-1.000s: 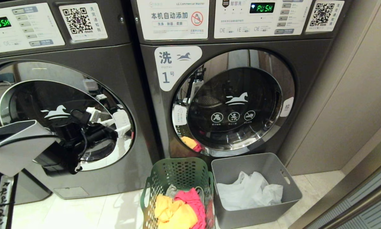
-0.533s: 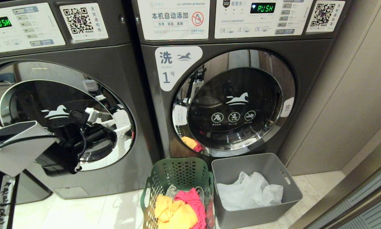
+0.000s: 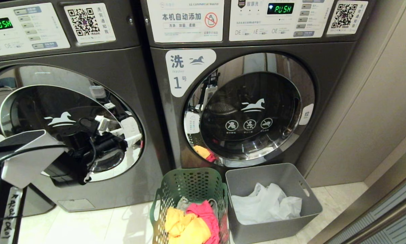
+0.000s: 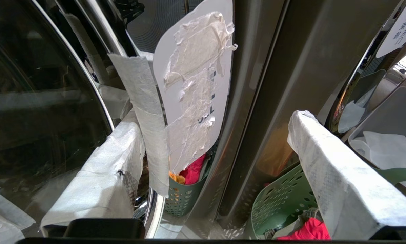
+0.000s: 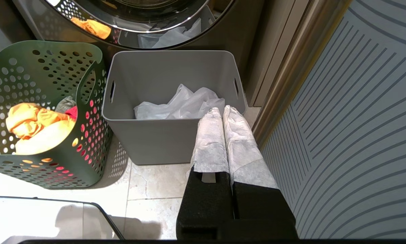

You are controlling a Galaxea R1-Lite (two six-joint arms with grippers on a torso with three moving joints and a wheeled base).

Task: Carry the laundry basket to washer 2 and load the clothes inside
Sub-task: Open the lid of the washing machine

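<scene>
The green perforated laundry basket (image 3: 189, 200) stands on the floor before the gap between two washers, holding yellow and pink clothes (image 3: 193, 223). The right washer (image 3: 250, 112) is marked 1. The left washer (image 3: 128, 67) shows no number, so I cannot tell whether it is washer 2. Its round door (image 3: 37, 101) is closed. My left gripper (image 3: 118, 130) is open at that door's right rim, beside a torn white sticker (image 4: 193, 84), holding nothing. The basket (image 4: 284, 200) shows below its fingers. My right gripper (image 5: 221, 110) is shut and empty, low beside the grey bin.
A grey plastic bin (image 3: 274, 176) with crumpled white plastic stands right of the basket, under washer 1's closed door. A beige wall panel (image 3: 376, 101) and a metal-edged striped panel (image 5: 352, 118) close off the right side. Pale floor tiles (image 3: 104, 223) lie before the left washer.
My left arm has crept a little to the right along the left washer's door. The basket, the bin and the right gripper have not moved.
</scene>
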